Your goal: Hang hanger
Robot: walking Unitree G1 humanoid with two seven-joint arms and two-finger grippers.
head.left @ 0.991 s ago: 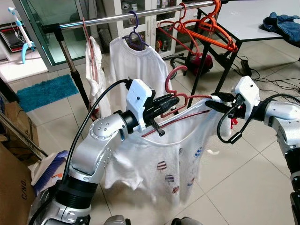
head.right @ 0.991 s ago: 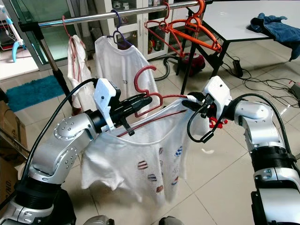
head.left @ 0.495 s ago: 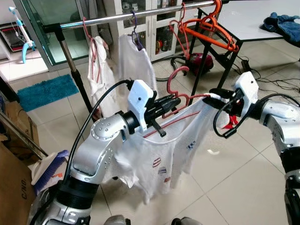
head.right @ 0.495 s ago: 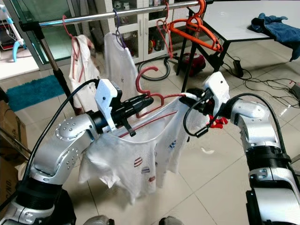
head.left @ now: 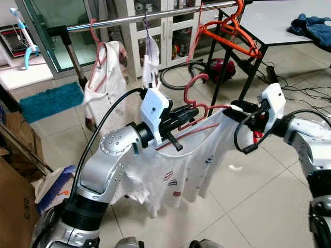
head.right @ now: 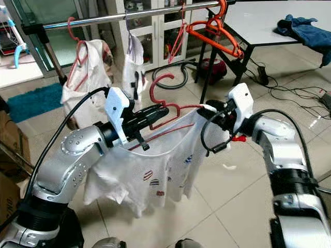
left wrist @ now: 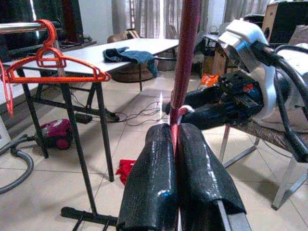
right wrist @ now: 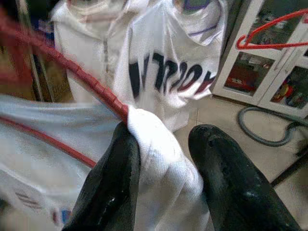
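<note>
A red hanger [head.left: 192, 87] carries a white T-shirt [head.left: 176, 163] with small prints, held at chest height in front of me. My left gripper [head.left: 189, 112] is shut on the hanger's neck just below the hook; the left wrist view shows the red hanger [left wrist: 186, 67] rising from between the closed fingers [left wrist: 149, 183]. My right gripper [head.left: 239, 109] is at the hanger's right end, its fingers [right wrist: 113, 178] open around the shirt's shoulder [right wrist: 161, 149] where the red bar [right wrist: 72, 72] enters the cloth. The metal rail [head.left: 119, 21] runs above and behind.
On the rail hang a white garment on a red hanger [head.left: 106, 72], a twisted white shirt [head.left: 151, 59] and several orange hangers [head.left: 227, 31]. A white table [head.left: 274, 20] with blue cloth stands at the right. A red vacuum cleaner [head.left: 221, 67], cables and a cardboard box [head.left: 10, 201] lie on the floor.
The held T-shirt's lower part has swung to the left and bunched. The garments on the rail have swung and twisted. Both grippers stay in nearly the same place.
</note>
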